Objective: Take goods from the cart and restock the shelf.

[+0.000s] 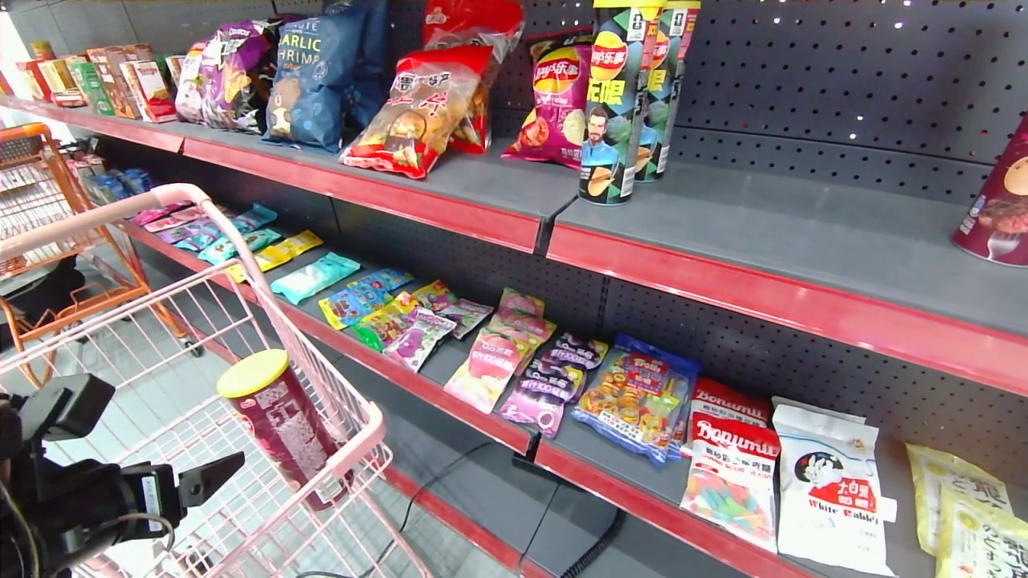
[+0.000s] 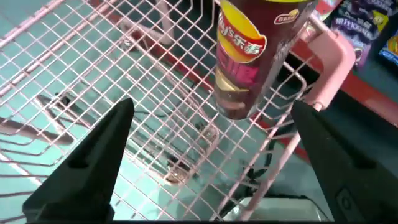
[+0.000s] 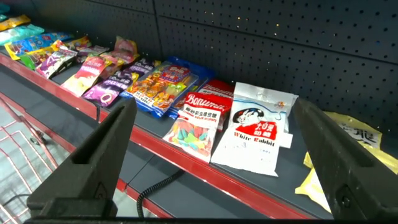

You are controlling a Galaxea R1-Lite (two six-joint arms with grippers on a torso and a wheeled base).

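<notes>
The jaws of the left gripper [image 2: 211, 109] stand spread wide with nothing between them. We find the right gripper [image 3: 211, 115] the same, its two dark fingers far apart and holding nothing.

The left gripper hangs over the basket of the pink wire cart [image 1: 365, 437]. Its wrist view looks down on a tall maroon chip can with a yellow lid [image 1: 281, 421]. We see this can standing in the cart's corner nearest the shelving, against the wire wall just under the pink rim. No finger touches it.

The right gripper hovers in front of the lower grey shelf with a red front edge [image 1: 418, 385]. It faces a white candy bag [image 3: 258, 127] lying flat just beside two red-and-white candy bags [image 3: 199, 121]. Further along that shelf we see rows of small, brightly coloured sweet packets [image 1: 498, 361].

On the upper grey shelf with a red front edge [image 1: 723, 233], two tall green chip cans [image 1: 614, 104] stand upright, one behind the other. A second maroon can [image 1: 1000, 201] stands well apart from them at the far right. To the left of the green cans we see a purple chip bag [image 1: 554, 100], a red chip bag [image 1: 418, 112] and a dark blue chip bag [image 1: 309, 76]. An orange wire cart [image 1: 48, 201] stands beyond the pink one.
</notes>
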